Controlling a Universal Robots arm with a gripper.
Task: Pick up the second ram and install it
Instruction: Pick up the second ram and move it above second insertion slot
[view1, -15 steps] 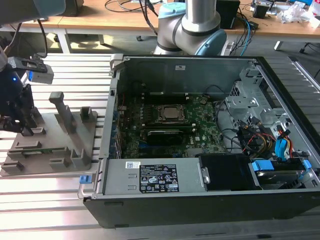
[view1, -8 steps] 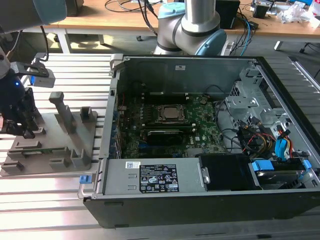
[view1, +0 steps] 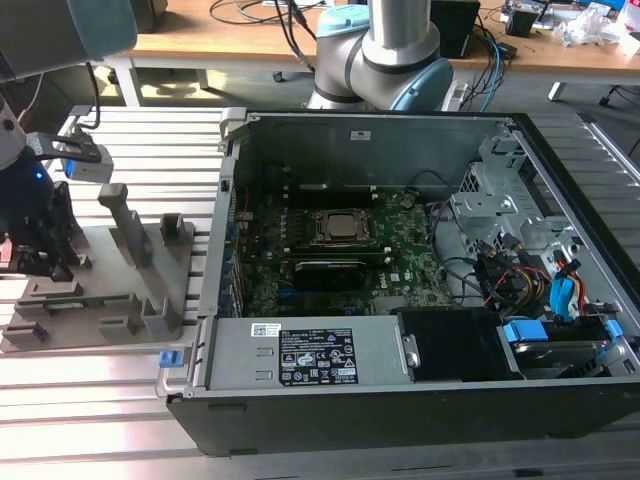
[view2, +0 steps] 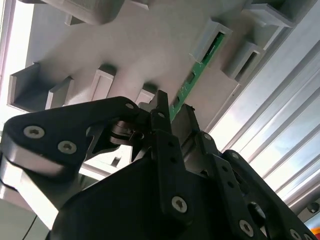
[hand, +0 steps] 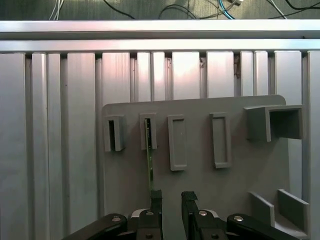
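Observation:
The second ram (hand: 149, 160) is a thin green stick standing on edge in a slot of the grey plastic holder (hand: 200, 180). In the second wrist view the ram (view2: 200, 62) runs from a slot post down to my fingertips. My gripper (hand: 172, 197) is open at the stick's near end, with a visible gap between the black fingers (hand: 156, 200). The stick lines up with one finger, and its near end sits between the fingers in the second wrist view, at my gripper (view2: 174, 112). In the exterior view my gripper (view1: 45, 255) hangs low over the holder (view1: 110, 290) at the exterior view's left.
The open computer case (view1: 400, 130) fills the exterior view's middle and right, with the green motherboard (view1: 400, 255) and its CPU socket (view1: 343, 228) inside. The holder has upright posts (view1: 125, 220) and several empty slots (hand: 220, 140). The table is ribbed aluminium (hand: 60, 125).

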